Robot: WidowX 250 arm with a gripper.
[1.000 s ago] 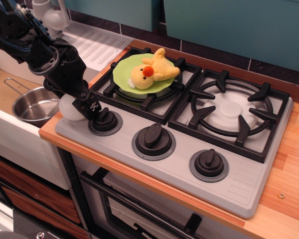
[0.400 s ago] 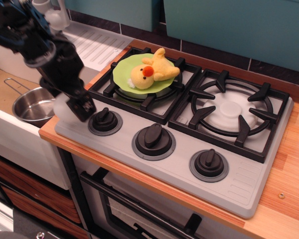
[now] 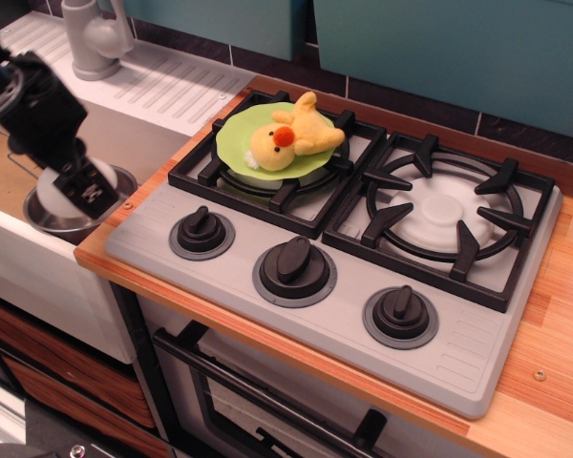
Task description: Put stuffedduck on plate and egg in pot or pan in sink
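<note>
The yellow stuffedduck (image 3: 292, 139) lies on the lime-green plate (image 3: 233, 141) on the stove's back-left burner. My black gripper (image 3: 76, 191) is over the sink (image 3: 29, 262) at the left, shut on the white egg (image 3: 48, 197). It holds the egg just above or inside the shiny steel pot (image 3: 122, 182). The gripper hides most of the pot, and I cannot tell whether the egg touches the pot's bottom.
The grey stove (image 3: 458, 358) has three black knobs (image 3: 294, 262) along its front and a bare right burner (image 3: 446, 215). A grey faucet (image 3: 92, 38) and the ribbed drainboard (image 3: 172, 86) stand behind the sink. Wooden counter (image 3: 554, 382) lies at the right.
My gripper carried the egg left from the stove's front-left corner, over the counter edge, and over the pot in the sink. The duck and plate have not moved.
</note>
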